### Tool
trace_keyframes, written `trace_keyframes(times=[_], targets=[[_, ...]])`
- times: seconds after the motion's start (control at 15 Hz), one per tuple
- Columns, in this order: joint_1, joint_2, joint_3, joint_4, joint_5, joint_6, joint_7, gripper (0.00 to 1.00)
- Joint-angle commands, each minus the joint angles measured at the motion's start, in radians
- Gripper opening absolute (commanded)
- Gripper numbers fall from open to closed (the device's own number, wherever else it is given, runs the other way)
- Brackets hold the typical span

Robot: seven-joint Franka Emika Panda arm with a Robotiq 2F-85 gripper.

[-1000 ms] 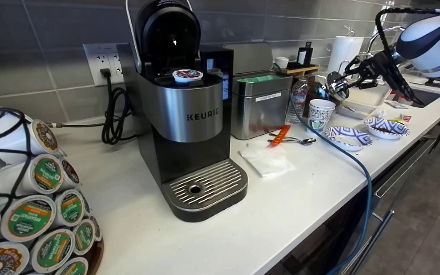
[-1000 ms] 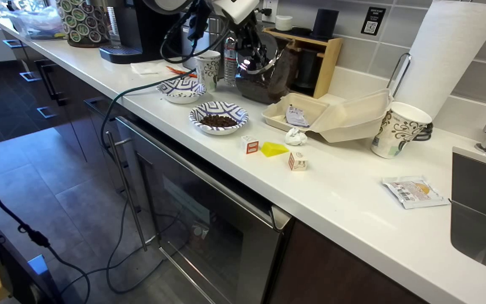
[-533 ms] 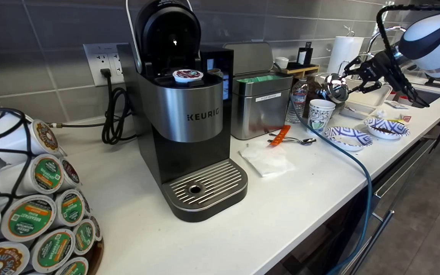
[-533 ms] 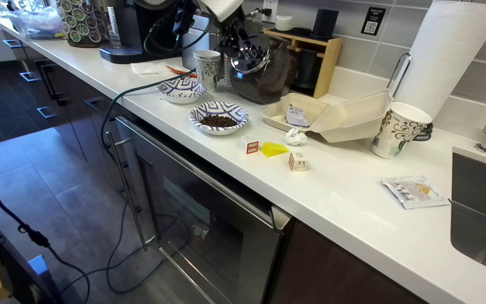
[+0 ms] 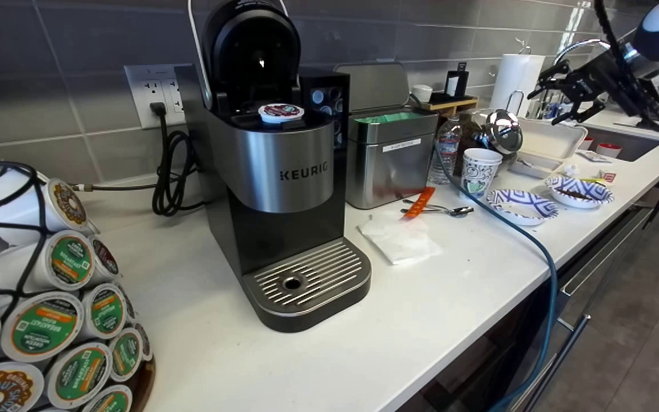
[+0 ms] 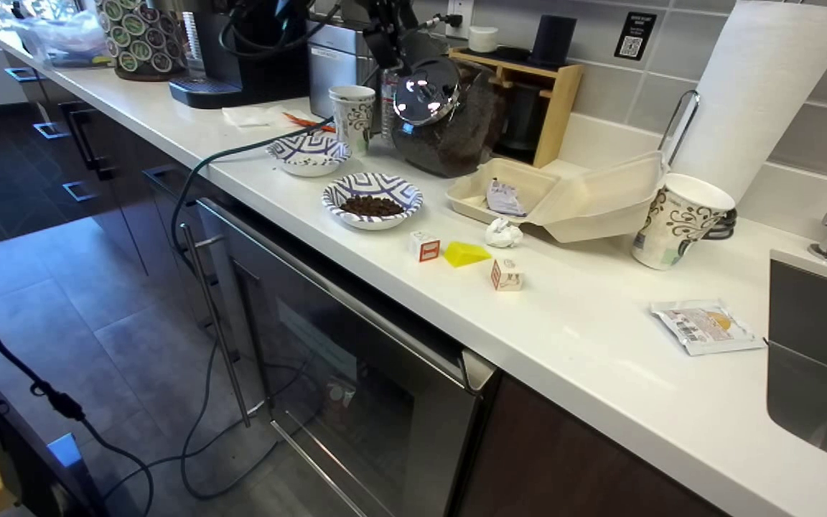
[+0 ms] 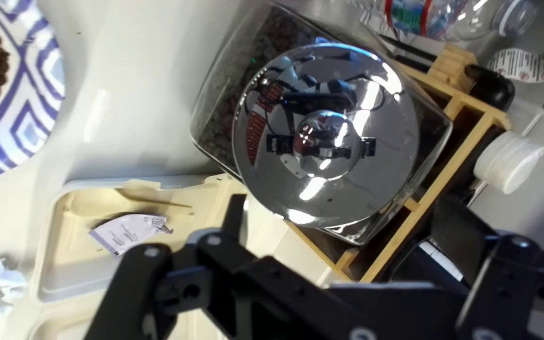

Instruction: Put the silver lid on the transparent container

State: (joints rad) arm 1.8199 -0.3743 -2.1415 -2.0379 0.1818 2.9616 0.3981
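Note:
The silver lid [image 7: 357, 184], a shiny round disc with a domed knob, lies over the mouth of the transparent container [image 7: 220, 108], a glass jar holding dark beans. In an exterior view the lid [image 6: 426, 92] sits tilted on the slanted upper front of the jar [image 6: 449, 147]; whether it is fully seated I cannot tell. Up and back from the lid [image 5: 504, 131], my gripper [image 5: 542, 109] stands open and apart from it. Wide-spread fingers of the gripper [image 7: 343, 217] show low in the wrist view, with nothing held.
Beside the jar are a water bottle [image 5: 445, 149], stacked paper cups [image 5: 478, 171] and a wooden rack [image 6: 561, 108]. An open takeout box [image 6: 600, 208] and patterned bowls [image 6: 406, 197] lie nearby. A steel canister [image 5: 386, 171] and the sink [image 6: 815, 330] flank this stretch.
A second ago my gripper was at the lid's knob. The lid settled lower onto the jar, the fingers spread, and the gripper drew back and up. The lid stayed on the jar.

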Motion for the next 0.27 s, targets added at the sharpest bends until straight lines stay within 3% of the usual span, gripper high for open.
trace_keyframes(times=[0.0, 0.13, 0.2], targets=[[-0.271, 0.147, 0.232, -0.126, 0.065, -0.136, -0.185, 1.00], [-0.427, 0.163, 0.383, -0.150, 0.116, -0.170, -0.348, 1.00], [-0.304, 0.113, 0.274, -0.101, 0.064, -0.137, -0.227, 1.00]])
